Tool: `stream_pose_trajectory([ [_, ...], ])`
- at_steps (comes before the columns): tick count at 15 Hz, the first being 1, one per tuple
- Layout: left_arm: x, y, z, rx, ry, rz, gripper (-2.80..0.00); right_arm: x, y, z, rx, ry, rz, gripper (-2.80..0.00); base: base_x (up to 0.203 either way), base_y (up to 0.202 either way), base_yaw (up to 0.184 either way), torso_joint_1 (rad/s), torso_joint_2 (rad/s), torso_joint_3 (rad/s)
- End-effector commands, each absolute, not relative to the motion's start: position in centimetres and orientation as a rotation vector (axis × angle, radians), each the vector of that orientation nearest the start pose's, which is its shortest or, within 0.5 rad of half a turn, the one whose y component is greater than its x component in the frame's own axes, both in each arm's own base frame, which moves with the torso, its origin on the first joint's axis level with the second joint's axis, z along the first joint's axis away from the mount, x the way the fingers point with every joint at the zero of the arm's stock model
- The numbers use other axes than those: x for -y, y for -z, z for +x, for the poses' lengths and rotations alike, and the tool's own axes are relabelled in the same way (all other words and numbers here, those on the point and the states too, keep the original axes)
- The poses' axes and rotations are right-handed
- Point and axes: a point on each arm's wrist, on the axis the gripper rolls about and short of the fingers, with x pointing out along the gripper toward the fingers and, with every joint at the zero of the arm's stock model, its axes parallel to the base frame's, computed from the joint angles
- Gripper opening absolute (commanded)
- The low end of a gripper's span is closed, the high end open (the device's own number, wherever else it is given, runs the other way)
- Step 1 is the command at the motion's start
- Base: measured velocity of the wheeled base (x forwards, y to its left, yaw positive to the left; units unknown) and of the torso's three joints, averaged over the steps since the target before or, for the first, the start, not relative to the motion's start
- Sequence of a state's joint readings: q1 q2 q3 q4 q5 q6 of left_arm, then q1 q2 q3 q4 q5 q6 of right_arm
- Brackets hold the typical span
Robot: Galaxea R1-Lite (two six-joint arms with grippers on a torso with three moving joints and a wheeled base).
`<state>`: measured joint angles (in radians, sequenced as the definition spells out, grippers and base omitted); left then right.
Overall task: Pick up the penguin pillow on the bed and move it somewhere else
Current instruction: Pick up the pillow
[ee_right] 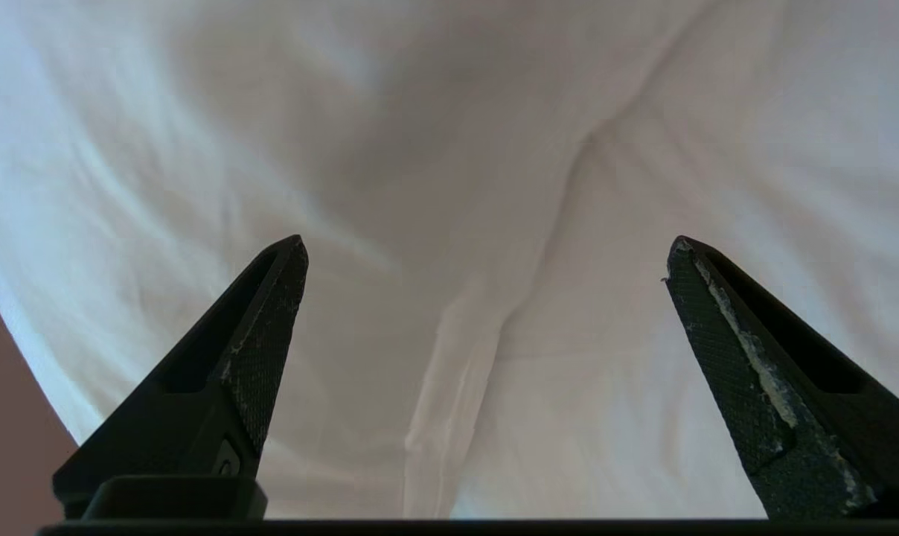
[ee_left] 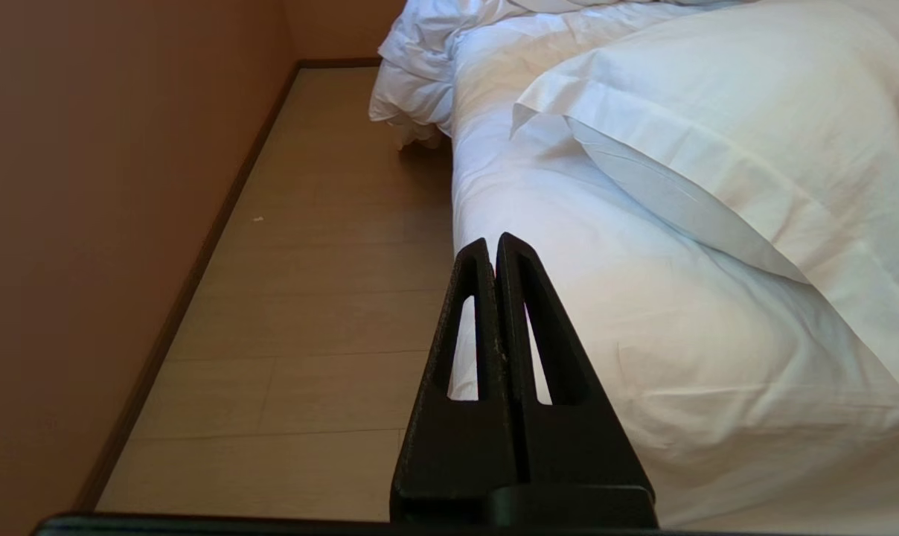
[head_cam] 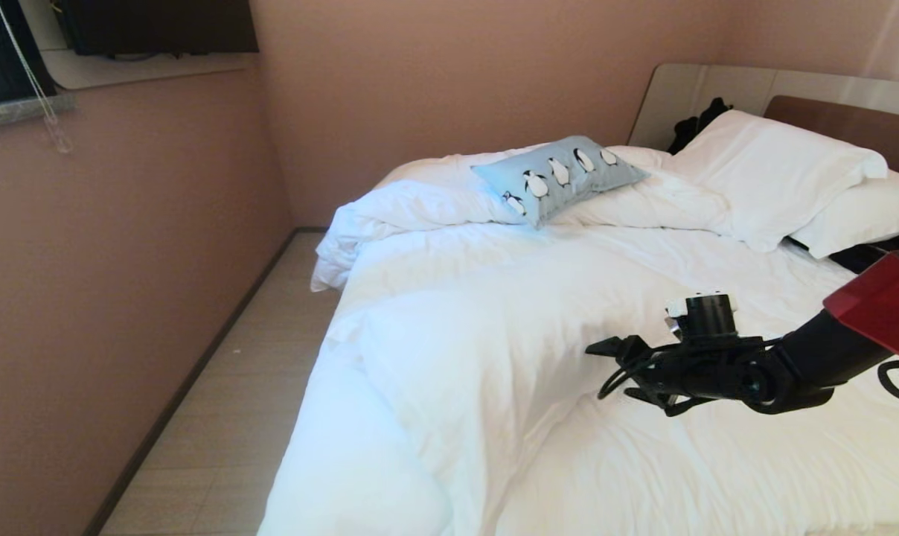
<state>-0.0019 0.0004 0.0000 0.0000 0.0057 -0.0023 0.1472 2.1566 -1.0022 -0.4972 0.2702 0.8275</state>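
Note:
The penguin pillow (head_cam: 561,177), light blue with a row of black-and-white penguins, lies on the rumpled duvet at the far side of the bed (head_cam: 479,327). My right gripper (head_cam: 628,374) reaches in from the right, low over the near middle of the duvet and well short of the pillow. In the right wrist view the right gripper (ee_right: 488,246) stands wide open with only white duvet (ee_right: 449,149) between its fingers. My left gripper (ee_left: 492,242) is shut and empty, parked beside the bed's edge (ee_left: 643,313) above the floor; it does not show in the head view.
Two large white pillows (head_cam: 777,175) lean at the headboard (head_cam: 844,119), with a dark object (head_cam: 691,126) behind them. A pink wall (head_cam: 122,260) and a narrow strip of floor (head_cam: 226,417) run along the bed's left side.

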Motion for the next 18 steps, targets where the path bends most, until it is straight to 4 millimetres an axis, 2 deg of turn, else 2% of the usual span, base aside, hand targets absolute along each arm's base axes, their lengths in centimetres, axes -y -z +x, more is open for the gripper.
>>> stream_pose_trajectory([
  [1, 0.0, -7.5, -2.3, -0.002, -0.005, -0.003, -2.8, -6.1, -5.2, 37.7, -0.896, -0.017, 0.919, 0.0, 0.0, 0.0, 0.0, 0.0, 0.0, 0.0],
  [7, 0.0, -7.5, -2.3, -0.001, -0.005, -0.003, -2.8, -4.9, -6.0, 39.7, -0.834, 0.009, 0.989, 0.0, 0.0, 0.0, 0.0, 0.0, 0.0, 0.0],
  [10, 0.0, -7.5, -2.3, -0.001, -0.005, -0.003, -2.8, -4.1, -6.5, 40.3, -0.841, -0.066, 1.024, 0.0, 0.0, 0.0, 0.0, 0.0, 0.0, 0.0],
  [18, 0.0, -7.5, -2.3, -0.002, -0.005, -0.003, -2.8, -4.3, -6.4, 43.3, -0.8, -0.117, 1.026, 0.0, 0.0, 0.0, 0.0, 0.0, 0.0, 0.0],
])
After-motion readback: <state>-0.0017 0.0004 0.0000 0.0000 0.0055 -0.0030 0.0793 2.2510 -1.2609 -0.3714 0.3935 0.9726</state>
